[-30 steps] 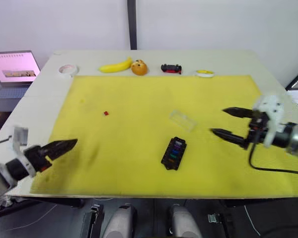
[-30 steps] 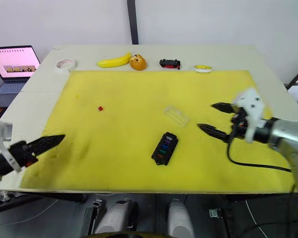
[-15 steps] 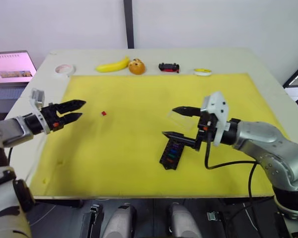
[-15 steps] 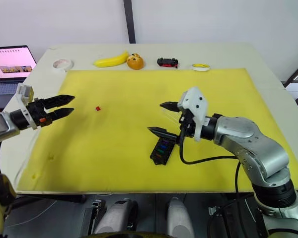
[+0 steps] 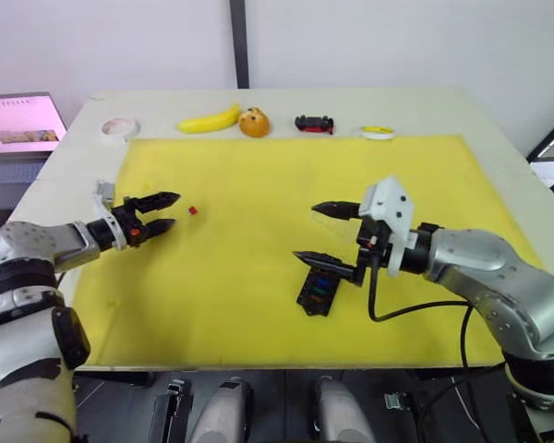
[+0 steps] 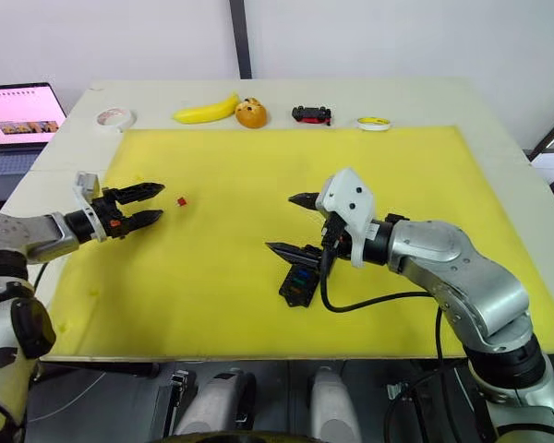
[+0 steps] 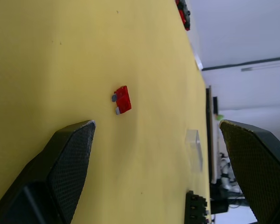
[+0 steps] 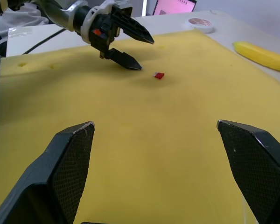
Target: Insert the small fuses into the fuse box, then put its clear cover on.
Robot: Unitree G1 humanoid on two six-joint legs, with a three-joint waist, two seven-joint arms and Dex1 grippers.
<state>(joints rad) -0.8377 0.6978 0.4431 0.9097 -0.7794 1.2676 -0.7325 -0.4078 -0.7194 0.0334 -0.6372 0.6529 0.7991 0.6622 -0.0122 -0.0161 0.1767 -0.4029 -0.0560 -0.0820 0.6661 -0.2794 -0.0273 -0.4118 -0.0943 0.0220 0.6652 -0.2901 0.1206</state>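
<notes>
Along table's far edge (image 5: 425,100): banana (image 5: 210,121), toy car (image 5: 316,125).

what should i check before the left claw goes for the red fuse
1. Left claw open: ok, its fingers are spread.
2. Red fuse free on the mat: ok, it lies alone, nothing touching it.
3. Left claw lined up: ok, in the left wrist view the fuse sits ahead between the fingers, not yet between the tips.
4. Right claw out of the way: ok, it is open, over the fuse box, apart from the fuse.
5. Fuse box has a free slot: cannot tell, coloured fuses show in it but the claw hides part.
6. Cover off the box: ok, it lies on the mat beside it.
</notes>
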